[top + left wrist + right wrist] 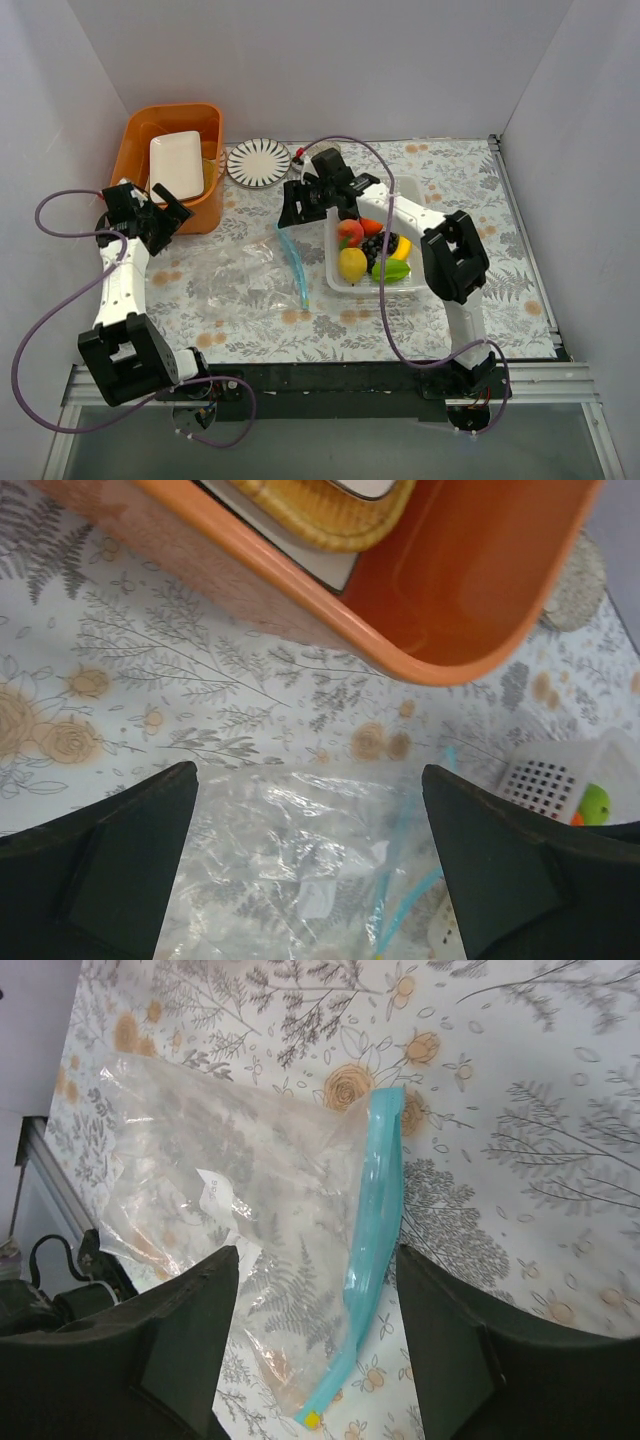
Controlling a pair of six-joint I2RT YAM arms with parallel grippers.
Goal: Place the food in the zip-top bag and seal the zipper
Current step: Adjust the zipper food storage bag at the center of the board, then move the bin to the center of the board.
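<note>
The clear zip-top bag [235, 278] lies flat and empty on the flowered table, its light blue zipper [294, 262] on its right edge. The food sits in a white lattice basket [340, 283]: a peach [350, 232], a lemon [352, 264], black grapes [378, 245], a green mango [391, 269]. My right gripper [290, 212] is open and empty above the bag's far right corner; its wrist view shows the zipper [375, 1220] and bag [230, 1150] between the open fingers. My left gripper [180, 213] is open and empty by the bag's far left, with the bag [300, 850] below it.
An orange bin [135, 150] holding a white tray [177, 165] stands at the back left, close to my left gripper; its wall [440, 610] crosses the top of the left wrist view. A striped plate [258, 162] lies behind the bag. White walls enclose the table.
</note>
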